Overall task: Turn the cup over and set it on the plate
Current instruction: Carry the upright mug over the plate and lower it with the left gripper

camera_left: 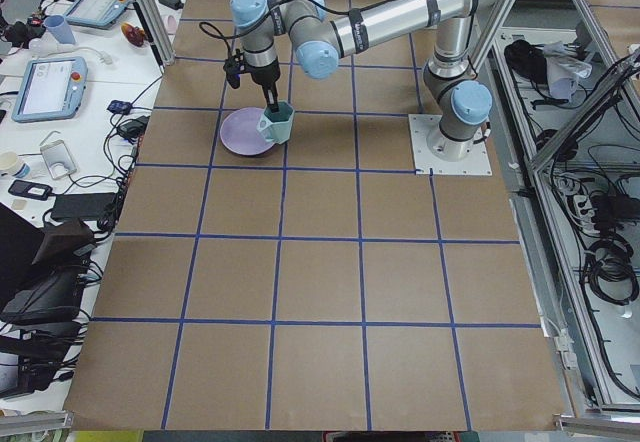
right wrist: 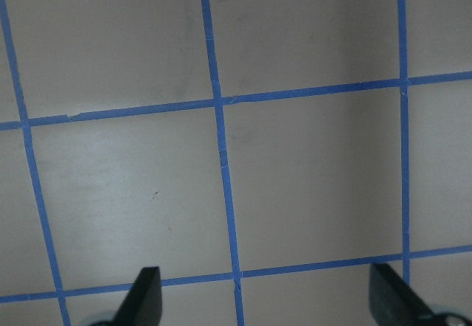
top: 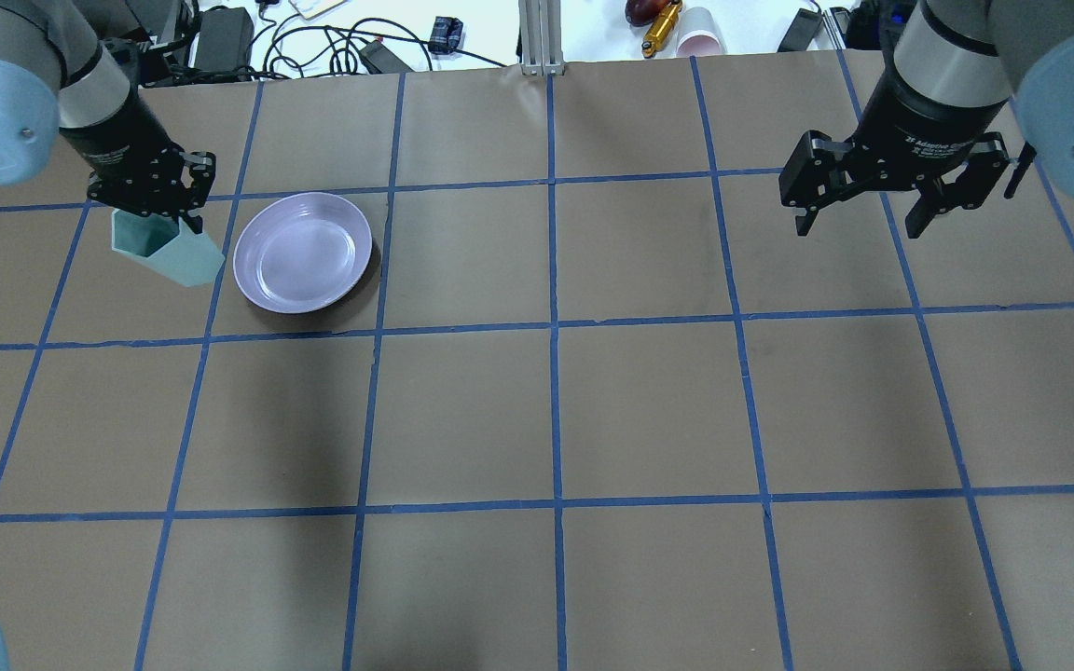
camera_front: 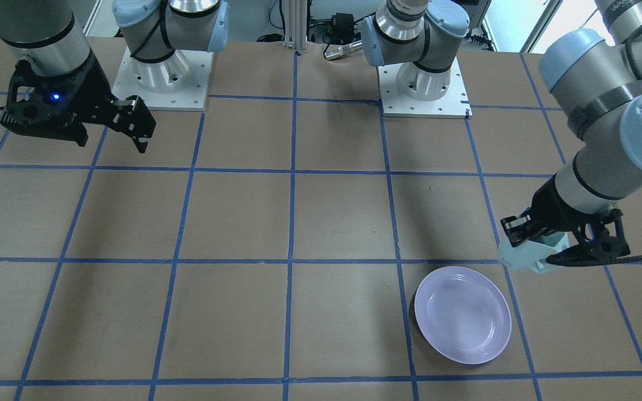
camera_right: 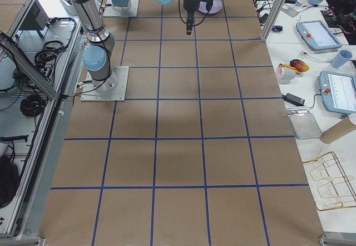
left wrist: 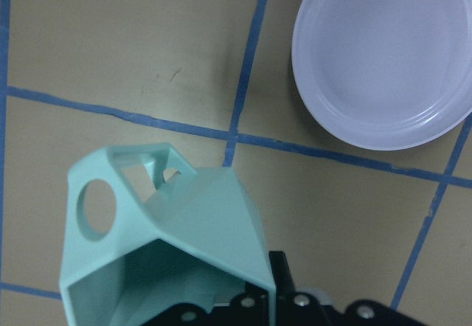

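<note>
My left pincer (top: 162, 216) is clamped on the cup (top: 173, 253), held tilted; plate (top: 302, 252) lies just to its right.

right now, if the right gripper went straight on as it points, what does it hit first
The right gripper would probably meet the table near a blue tape crossing; nothing else shows ahead.

In the left wrist view, the cup (left wrist: 169, 237), between the jaws of the left gripper (top: 169, 214), ran off the bottom edge. The plate (left wrist: 383, 60) beyond the jaws was cut at the top and right. Of the right gripper (right wrist: 265, 300), only two fingertips (right wrist: 146, 296) showed.
</note>
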Robot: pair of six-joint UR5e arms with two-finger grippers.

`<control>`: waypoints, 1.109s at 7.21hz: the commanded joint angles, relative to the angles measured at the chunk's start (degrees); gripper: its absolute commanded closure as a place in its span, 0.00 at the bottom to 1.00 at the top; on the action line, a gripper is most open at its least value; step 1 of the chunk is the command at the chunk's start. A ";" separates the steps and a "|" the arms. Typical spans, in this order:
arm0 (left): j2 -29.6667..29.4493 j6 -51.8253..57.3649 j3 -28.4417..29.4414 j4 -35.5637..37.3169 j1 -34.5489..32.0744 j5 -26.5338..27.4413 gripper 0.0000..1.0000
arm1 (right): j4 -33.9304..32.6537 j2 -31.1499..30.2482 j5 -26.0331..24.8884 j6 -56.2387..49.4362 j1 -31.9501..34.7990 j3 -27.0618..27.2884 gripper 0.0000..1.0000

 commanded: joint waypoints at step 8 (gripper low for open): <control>-10.57 -0.15 0.09 11.55 -4.70 -2.51 1.00 | 0.00 0.02 -0.11 0.00 0.00 0.00 0.00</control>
